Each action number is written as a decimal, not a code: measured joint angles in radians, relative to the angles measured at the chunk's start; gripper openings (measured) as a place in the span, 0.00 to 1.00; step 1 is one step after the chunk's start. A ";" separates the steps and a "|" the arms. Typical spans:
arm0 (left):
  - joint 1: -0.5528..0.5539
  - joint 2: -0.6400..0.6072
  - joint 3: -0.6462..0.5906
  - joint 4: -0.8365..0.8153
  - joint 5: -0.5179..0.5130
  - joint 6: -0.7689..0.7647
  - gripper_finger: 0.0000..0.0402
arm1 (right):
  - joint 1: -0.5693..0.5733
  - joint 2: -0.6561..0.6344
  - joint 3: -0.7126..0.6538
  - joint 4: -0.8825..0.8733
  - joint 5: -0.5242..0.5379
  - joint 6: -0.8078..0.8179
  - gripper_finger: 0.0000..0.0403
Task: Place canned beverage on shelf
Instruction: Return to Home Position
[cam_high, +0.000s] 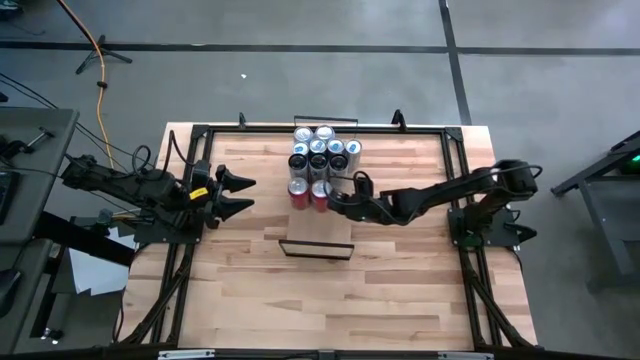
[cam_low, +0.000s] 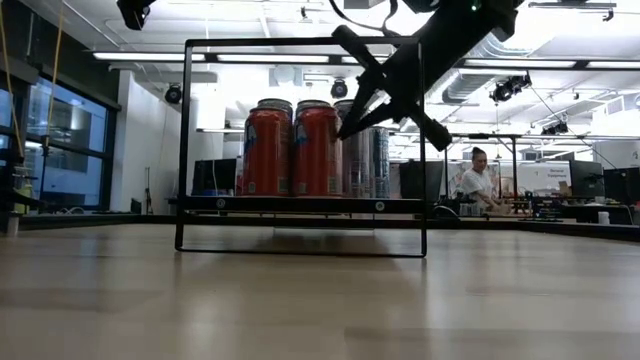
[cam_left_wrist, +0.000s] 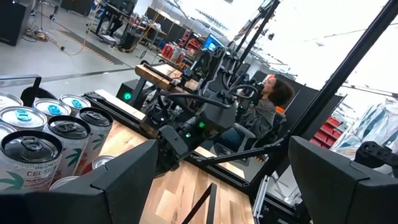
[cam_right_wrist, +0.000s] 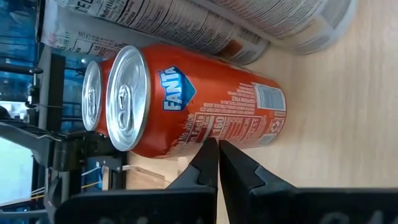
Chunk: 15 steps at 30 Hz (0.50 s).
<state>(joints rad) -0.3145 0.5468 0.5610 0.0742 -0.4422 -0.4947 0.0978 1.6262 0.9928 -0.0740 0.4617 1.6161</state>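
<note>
- Wooden table (cam_high: 400, 290) carries the shelf (cam_high: 318, 228) at its centre;
- cans (cam_high: 322, 150) stand clustered on the shelf's far half;
- orange Fanta can (cam_right_wrist: 211, 112) stands upright in the nearest row, just beside the right gripper (cam_right_wrist: 217, 144);
- that pincer is pinched together, empty; left gripper (cam_high: 250, 194) hovers spread wide, empty, well apart

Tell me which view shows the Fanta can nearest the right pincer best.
Right wrist view: the Fanta can fills it, logo and lid readable, just beyond the right pincer. The high view shows mostly its lid; the low view shows its side, logo unreadable. The left wrist view doesn't clearly show it.
</note>
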 joint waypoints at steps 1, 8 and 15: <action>0.000 0.000 0.000 0.000 0.000 0.000 0.79 | 0.000 0.006 0.000 0.011 -0.001 -0.001 0.00; 0.000 0.000 0.000 0.000 0.000 -0.001 0.79 | -0.003 0.018 0.000 0.030 0.006 -0.003 0.00; 0.000 0.000 0.000 0.000 -0.006 -0.001 0.79 | -0.006 -0.007 -0.001 0.025 -0.047 -0.094 0.00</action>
<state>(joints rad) -0.3145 0.5468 0.5613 0.0739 -0.4485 -0.4956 0.0914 1.6196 0.9916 -0.0492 0.4145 1.5225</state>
